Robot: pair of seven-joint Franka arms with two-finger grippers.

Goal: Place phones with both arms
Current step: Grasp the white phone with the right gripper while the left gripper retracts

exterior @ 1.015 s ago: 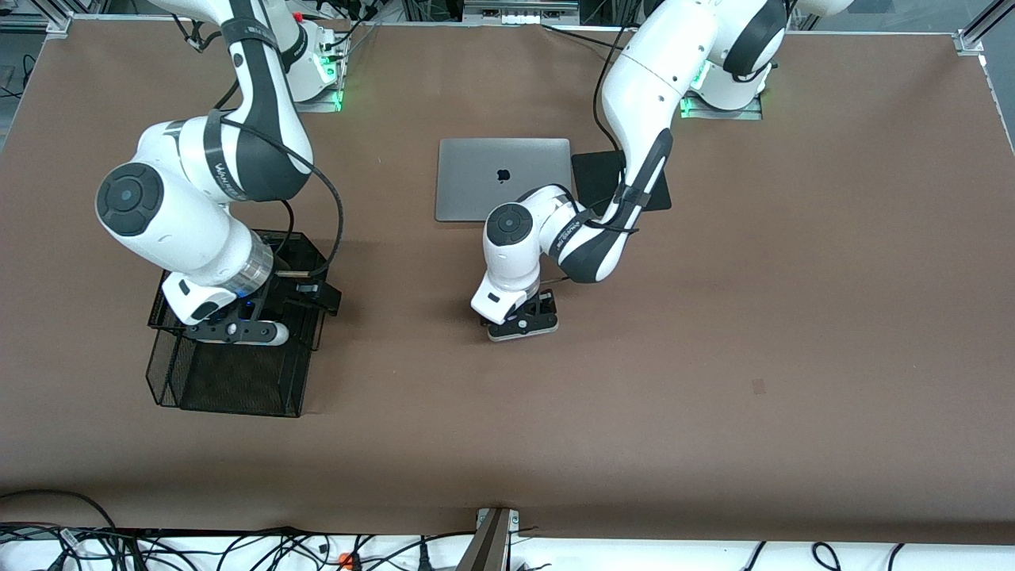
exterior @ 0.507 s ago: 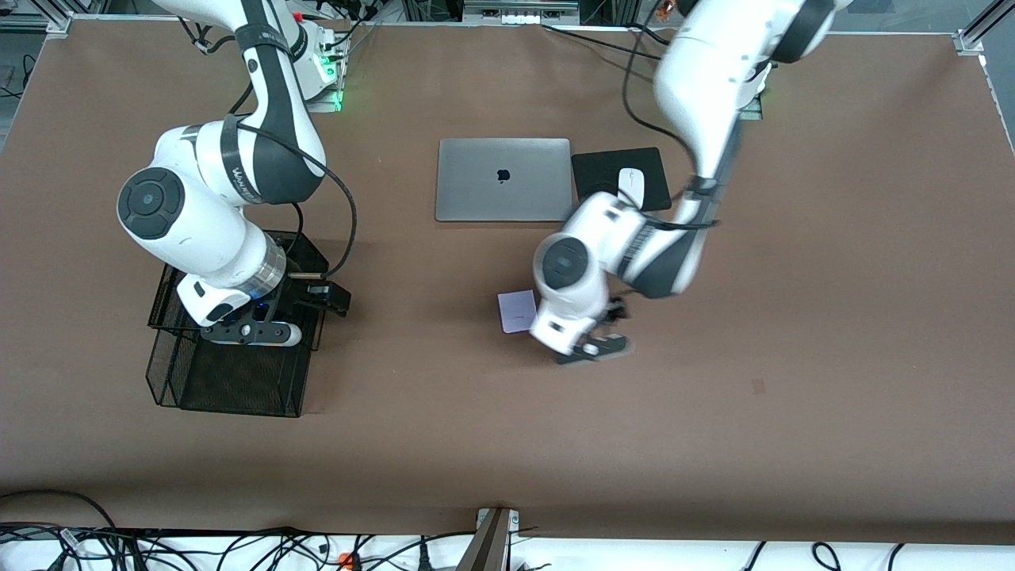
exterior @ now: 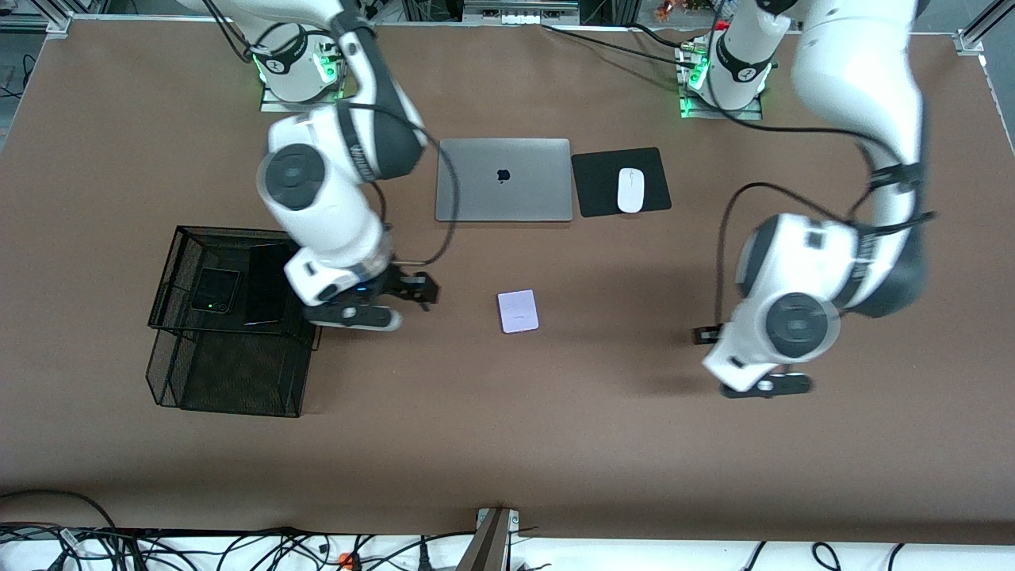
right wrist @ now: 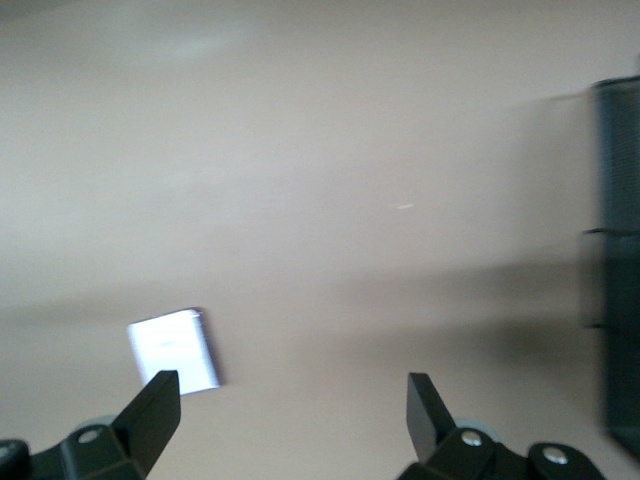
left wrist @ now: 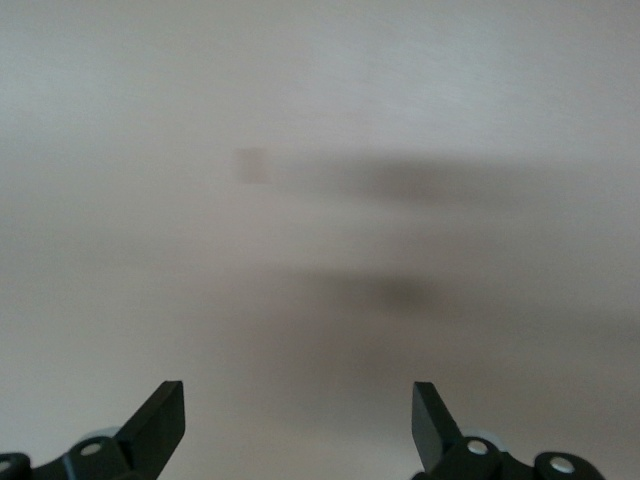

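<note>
- The pale lilac phone [exterior: 518, 311] lies flat on the bare brown table [exterior: 507, 444] at the centre of the front view, lower in the frame than the silver laptop [exterior: 503, 180]; nothing touches it.
- It also shows in the right wrist view as a pale square [right wrist: 174, 350] at the lower left of the frame, just above one fingertip.
- The squarish black folded phone [exterior: 215, 290] and the longer black slab [exterior: 266, 283] lie side by side in the upper tier of the black mesh basket [exterior: 170, 262], at the left-centre of the front view.
- The right gripper [exterior: 373, 305] hangs over the table between the basket and the lilac phone, just beside the basket's edge; its fingers [right wrist: 153, 408] are spread wide with nothing between them.
- The left gripper [exterior: 753, 373] is over bare table in the lower right-centre of the front view, well apart from every phone; its fingers [left wrist: 165, 412] are likewise spread and hold nothing.
- A white mouse [exterior: 630, 189] rests on a black pad [exterior: 595, 182] just beside the laptop, in the upper centre of the frame.
</note>
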